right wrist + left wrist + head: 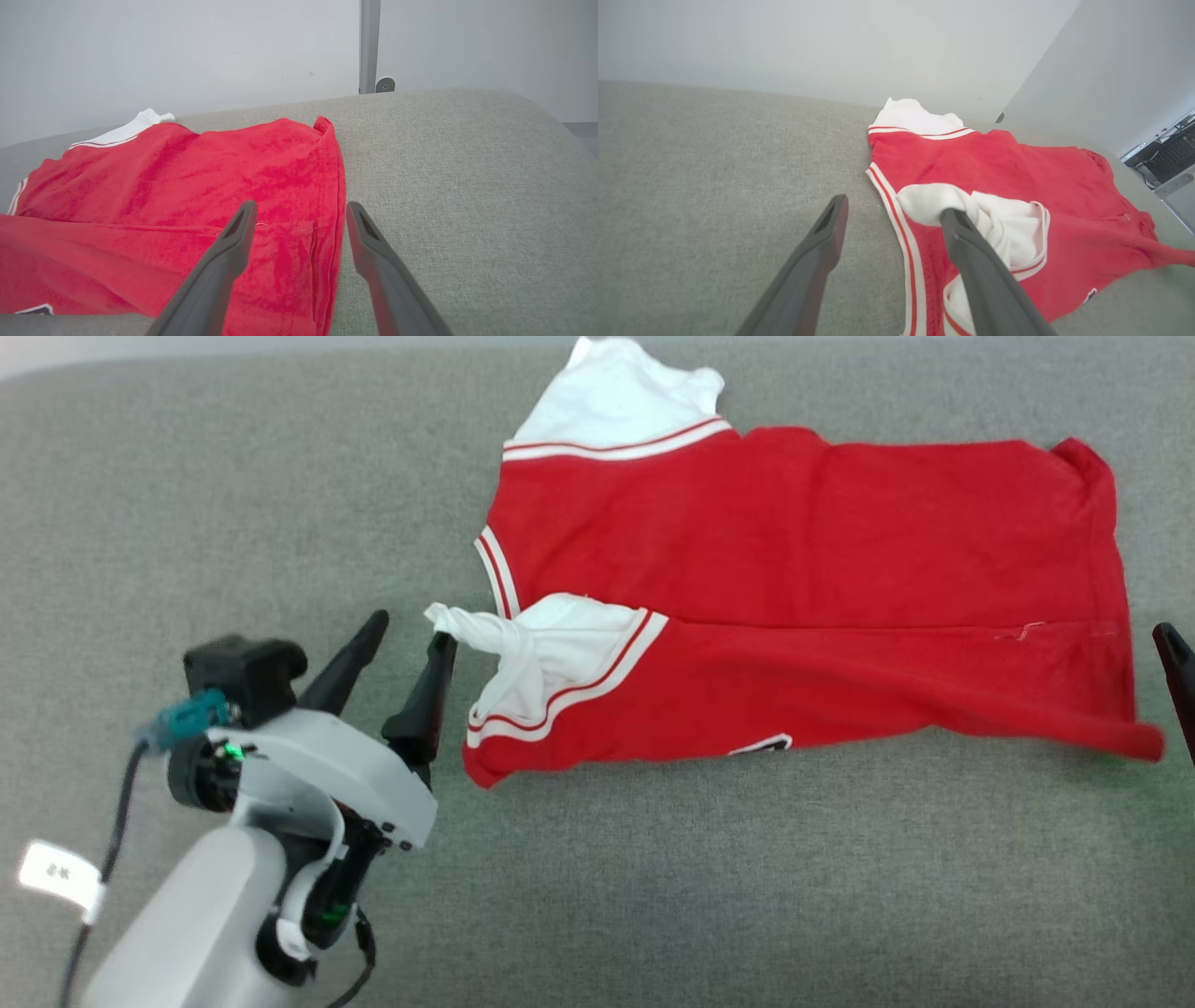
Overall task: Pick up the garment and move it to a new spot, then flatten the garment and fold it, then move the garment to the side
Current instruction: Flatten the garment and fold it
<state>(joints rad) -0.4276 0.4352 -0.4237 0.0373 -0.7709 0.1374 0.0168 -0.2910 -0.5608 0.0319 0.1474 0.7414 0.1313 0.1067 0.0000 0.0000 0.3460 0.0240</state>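
The garment (794,569) is a red T-shirt with white sleeves and striped trim, lying folded lengthwise on the grey cloth surface (233,504). A bit of lettering peeks out at its near edge. My left gripper (408,639) stands open just left of the shirt, its right finger beside the bunched white sleeve (523,649). The left wrist view shows the left gripper (894,207) open with that sleeve (924,205) behind its right finger. My right gripper (301,210) is open over the hem end of the garment (210,168), holding nothing. One of its fingers (1176,663) shows at the head view's right edge.
A pale wall rises behind the grey surface. A metal post (369,46) stands behind its far edge. Dark equipment (1167,158) sits beyond the surface's right end. Bare grey cloth (747,896) stretches left of the shirt and in front of it.
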